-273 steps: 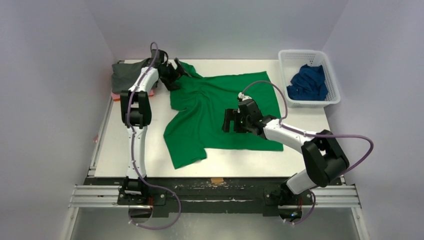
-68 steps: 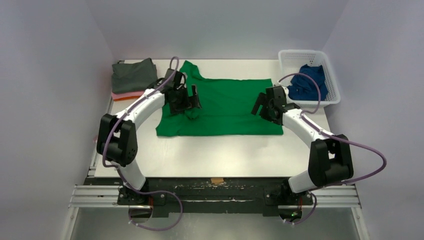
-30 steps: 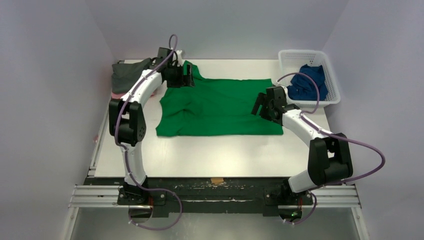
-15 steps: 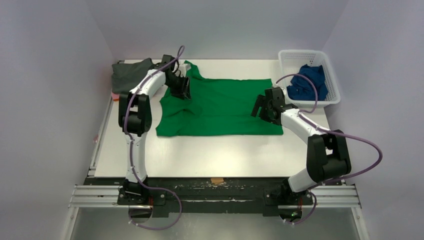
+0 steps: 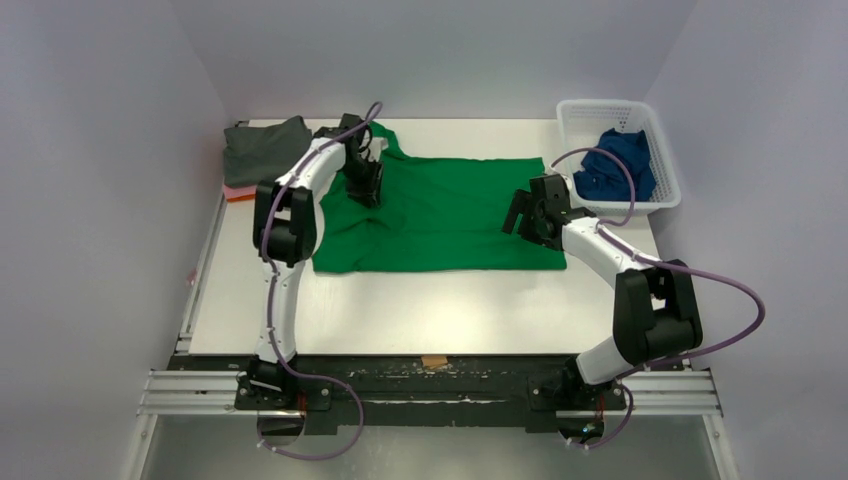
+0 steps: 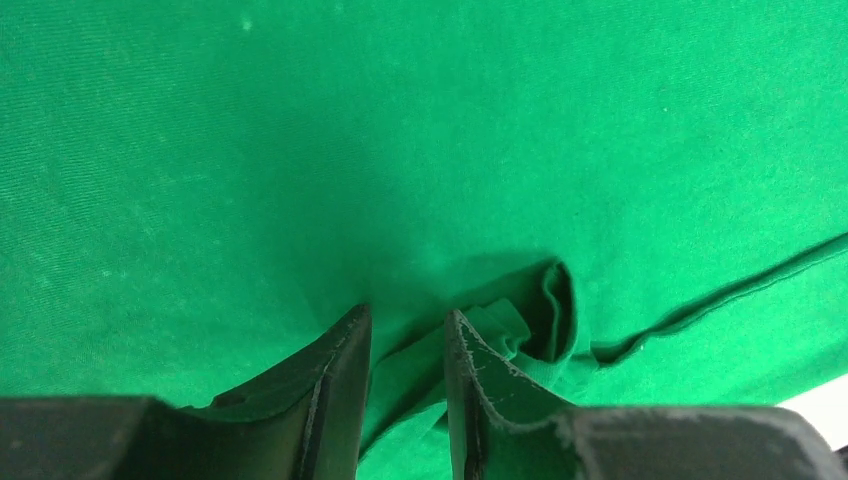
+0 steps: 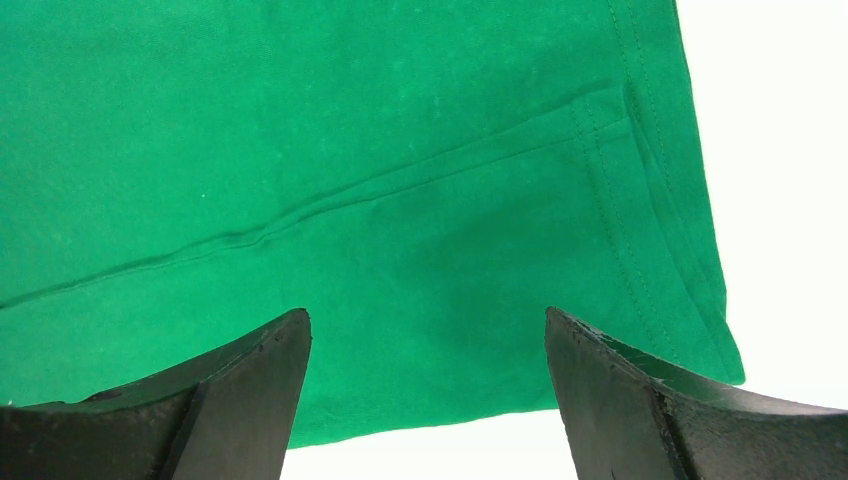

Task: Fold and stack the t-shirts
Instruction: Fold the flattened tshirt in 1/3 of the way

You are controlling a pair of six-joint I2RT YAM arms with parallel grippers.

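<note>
The bright green t-shirt (image 5: 450, 215) lies folded in half on the white table (image 5: 430, 300), a sleeve poking out at the back left. My left gripper (image 5: 367, 190) is down on its left part near the collar. In the left wrist view its jaws (image 6: 405, 312) stand narrow with a bunched fold of the green cloth (image 6: 300, 150) loose between them. My right gripper (image 5: 522, 214) hovers open over the shirt's right hem. In the right wrist view the wide jaws (image 7: 427, 315) straddle the hem corner of the green cloth (image 7: 350, 130), holding nothing.
A folded dark grey t-shirt (image 5: 262, 148) lies on a pink one (image 5: 243, 191) at the back left corner. A white lattice basket (image 5: 600, 105) at the back right holds a crumpled royal blue t-shirt (image 5: 615, 165). Grey walls enclose the table.
My left gripper came forward from the sleeve at the back onto the shirt near the collar and narrowed its jaws on a fold. The right arm moved out to the shirt's right hem.
</note>
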